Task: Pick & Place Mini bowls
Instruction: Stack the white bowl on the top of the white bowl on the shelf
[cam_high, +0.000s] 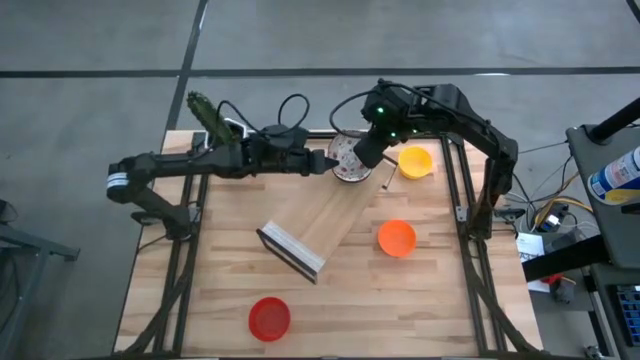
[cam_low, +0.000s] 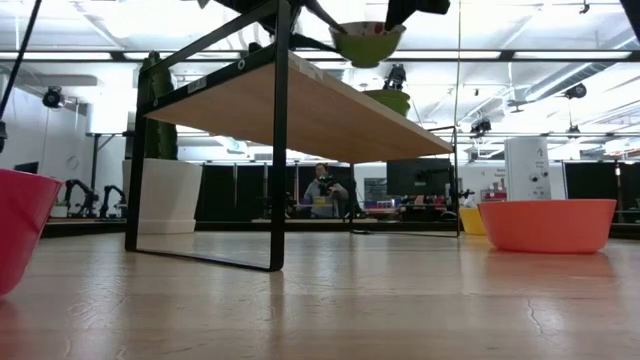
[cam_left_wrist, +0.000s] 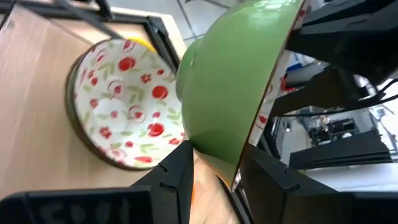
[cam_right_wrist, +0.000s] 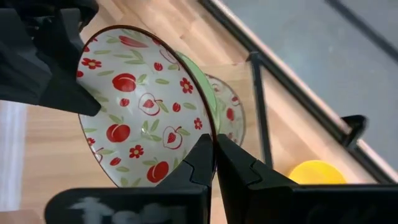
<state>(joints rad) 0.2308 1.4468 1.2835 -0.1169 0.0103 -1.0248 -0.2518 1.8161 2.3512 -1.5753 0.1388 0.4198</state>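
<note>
Both grippers pinch 1 patterned bowl (cam_right_wrist: 149, 118) by its rim: right gripper (cam_right_wrist: 214, 146), left gripper (cam_left_wrist: 214, 165). The left wrist view alone shows its green underside.

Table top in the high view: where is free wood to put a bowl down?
Bare wood lies between the red bowl and the orange bowl, and along the left edge. The far middle is crowded: both arms hold a patterned bowl near the yellow bowl.

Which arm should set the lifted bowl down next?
Probably the right gripper: it pinches the rim of the lifted bowl over the shelf. The left gripper also grips that rim, so it should release first.
</note>
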